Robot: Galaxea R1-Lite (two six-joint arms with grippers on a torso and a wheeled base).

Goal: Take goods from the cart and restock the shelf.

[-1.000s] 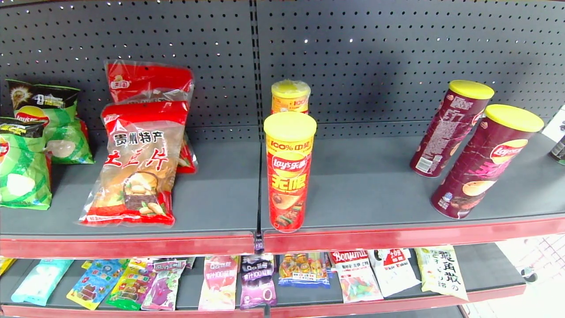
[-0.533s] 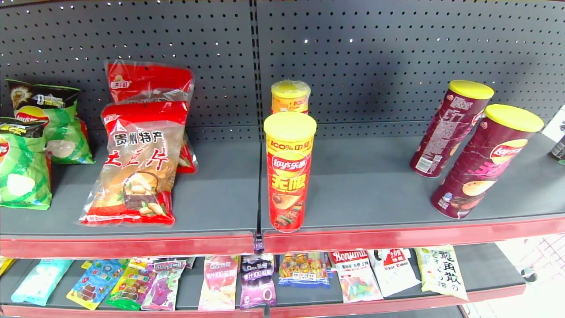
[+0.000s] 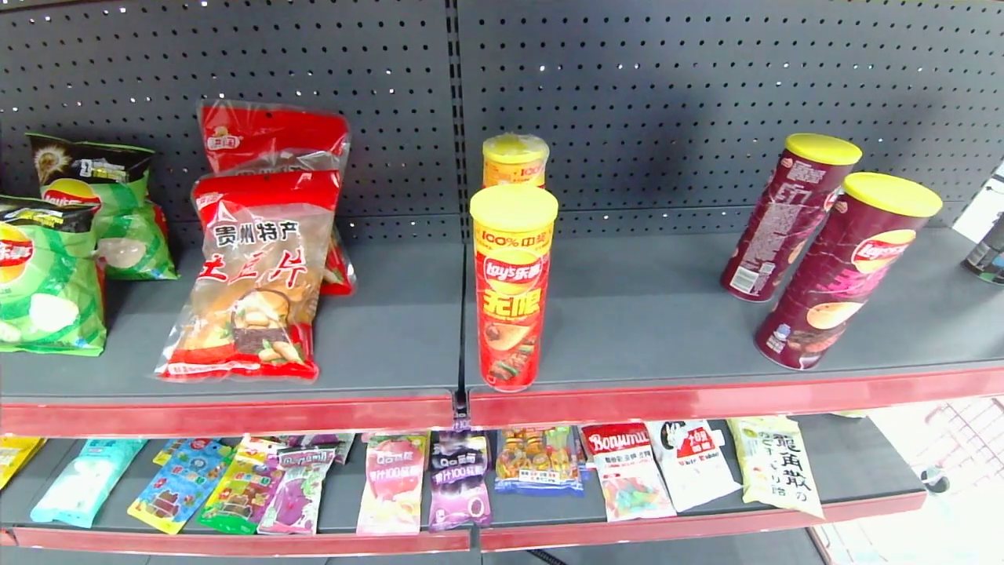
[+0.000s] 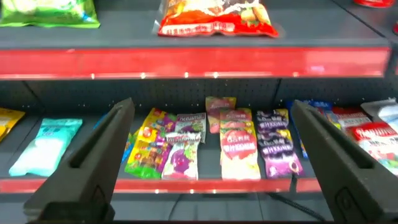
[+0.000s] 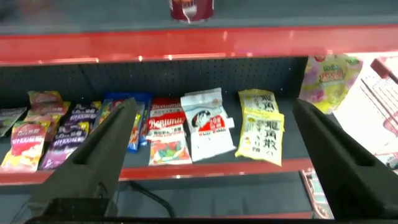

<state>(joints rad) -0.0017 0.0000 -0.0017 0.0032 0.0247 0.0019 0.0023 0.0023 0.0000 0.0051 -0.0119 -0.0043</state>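
Note:
The upper shelf board (image 3: 635, 314) carries a red chip can (image 3: 511, 290) at its front middle, with a second one (image 3: 514, 159) behind it. Two maroon cans (image 3: 847, 271) with yellow lids stand at the right. Red snack bags (image 3: 251, 275) and green chip bags (image 3: 47, 275) lie at the left. My left gripper (image 4: 211, 165) is open and holds nothing, facing the lower shelf's candy sachets (image 4: 239, 146). My right gripper (image 5: 214, 165) is also open with nothing in it, before the white and yellow packets (image 5: 205, 124) on that lower shelf.
A red lip (image 3: 706, 400) runs along the front of the upper shelf, and a dark pegboard (image 3: 667, 94) backs it. Bare board lies between the red can and the maroon cans. A dark container (image 3: 990, 255) sits at the far right edge.
The head camera has shifted, so the whole picture sits a little higher and more of the lower shelf shows. The goods have not moved on the shelves.

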